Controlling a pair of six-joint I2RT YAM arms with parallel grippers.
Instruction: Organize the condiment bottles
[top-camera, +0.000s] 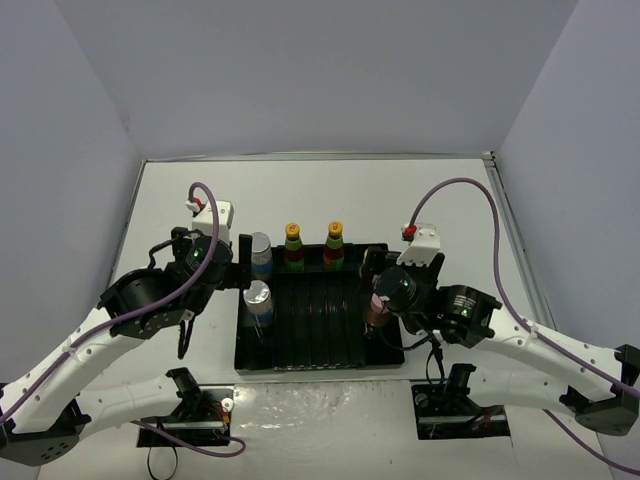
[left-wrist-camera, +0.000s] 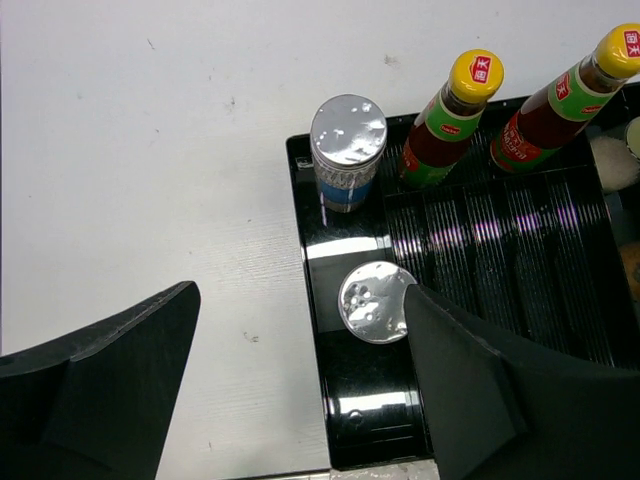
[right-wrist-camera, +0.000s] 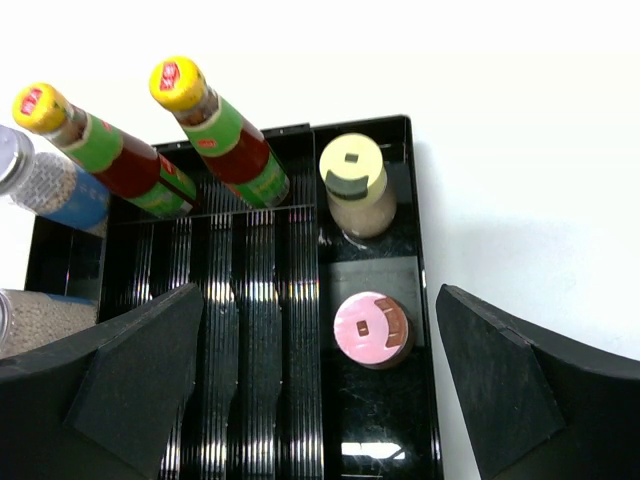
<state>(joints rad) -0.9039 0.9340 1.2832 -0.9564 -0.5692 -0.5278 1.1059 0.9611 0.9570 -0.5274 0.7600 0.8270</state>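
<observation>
The left gripper (left-wrist-camera: 300, 330) is held wide open and empty above the tray's (left-wrist-camera: 500, 270) left edge, one finger over the bare table and the other just beside the lid of the near shaker (left-wrist-camera: 377, 302). That shaker is seen standing in the left compartment, with the far shaker (left-wrist-camera: 347, 150) behind it. The main risk on this side is judged to be a clipped lid: if the arm were swung sideways before being raised, the near shaker could be tipped into the far one or onto the ribbed middle. The two orange-capped bottles (left-wrist-camera: 450, 120) (left-wrist-camera: 560, 100) are stood side by side at the back edge; being tall and narrow, they would probably be toppled by even a light brush from either arm. In the right compartment the yellow-capped bottle (right-wrist-camera: 355, 190) is placed at the back and the pink-capped bottle (right-wrist-camera: 370, 330) in front of it. The right gripper (right-wrist-camera: 320, 300) is likewise spread open and empty, directly over the pink cap. All six bottles appear to be housed, so any further closing or lowering here is considered more likely to undo the arrangement than to improve it.
</observation>
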